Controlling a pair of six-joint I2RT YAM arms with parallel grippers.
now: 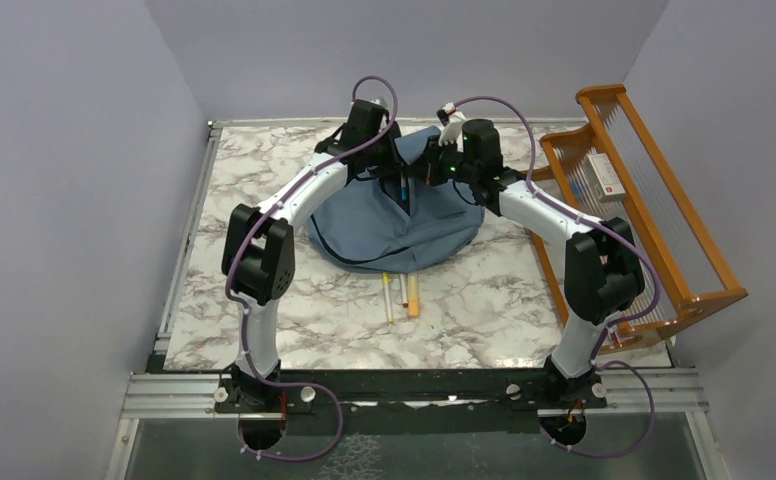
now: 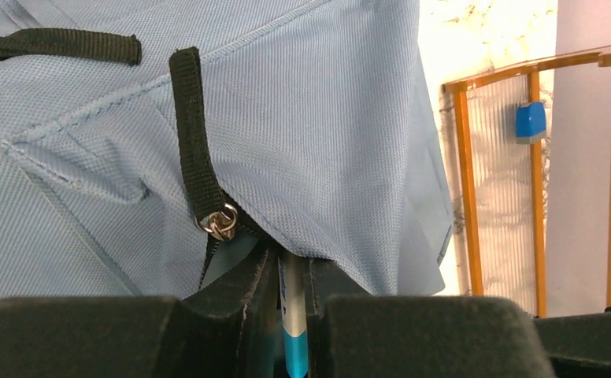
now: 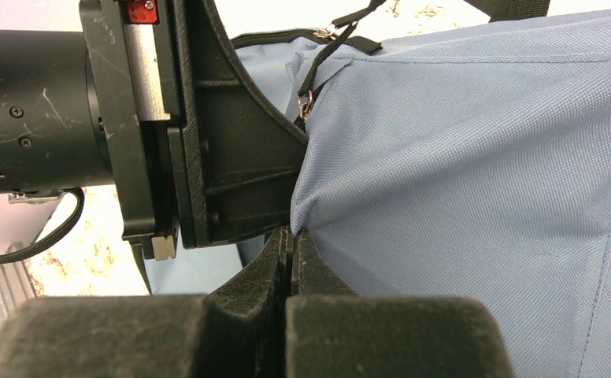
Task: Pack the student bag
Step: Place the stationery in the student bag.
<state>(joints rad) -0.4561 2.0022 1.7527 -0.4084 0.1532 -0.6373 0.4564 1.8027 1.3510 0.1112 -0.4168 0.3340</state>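
The student bag [image 1: 404,228], soft dusty-blue fabric with black straps, lies at the middle back of the table. My left gripper [image 2: 290,264] is shut on a white and cyan pen [image 2: 294,315]. The pen's far end disappears under the bag's lifted fabric edge [image 2: 310,118], beside a metal zipper pull [image 2: 222,222]. My right gripper [image 3: 290,235] is shut on a fold of the bag's fabric [image 3: 460,173] and holds it up right next to the left gripper's black body [image 3: 208,142]. From above, both grippers, left [image 1: 396,172] and right [image 1: 434,166], meet over the bag's far side.
Three pens [image 1: 401,294] lie side by side on the marble table [image 1: 264,190] just in front of the bag. An orange wooden rack [image 1: 654,200] stands along the right edge with a white box [image 1: 604,175] in it. Grey walls enclose the table.
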